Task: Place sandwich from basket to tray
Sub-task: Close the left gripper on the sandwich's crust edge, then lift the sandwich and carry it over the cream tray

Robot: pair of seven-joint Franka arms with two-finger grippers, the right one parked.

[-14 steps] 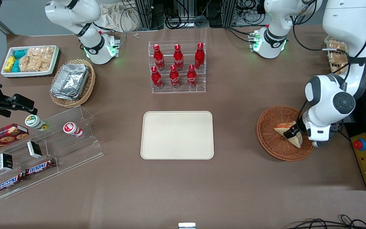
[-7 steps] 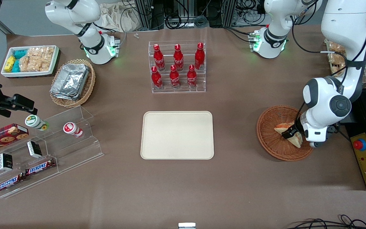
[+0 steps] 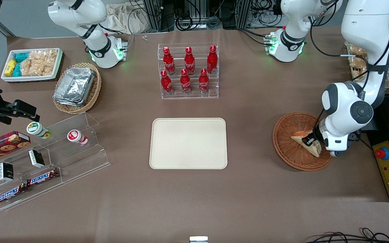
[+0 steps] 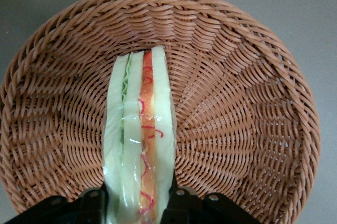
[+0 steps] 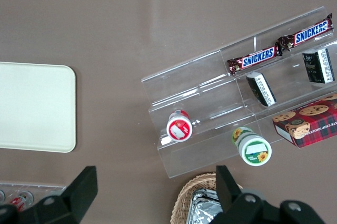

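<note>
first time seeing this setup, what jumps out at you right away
The working arm's hand is down in the reddish wicker basket at its end of the table, closed on the sandwich, fingers pressing both bread faces. A bare cream tray lies mid-table, with a clear rack of red bottles farther from the front camera.

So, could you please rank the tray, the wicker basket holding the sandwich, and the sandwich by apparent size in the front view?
1. tray
2. basket
3. sandwich, gripped on both sides by the gripper over the basket.
</note>
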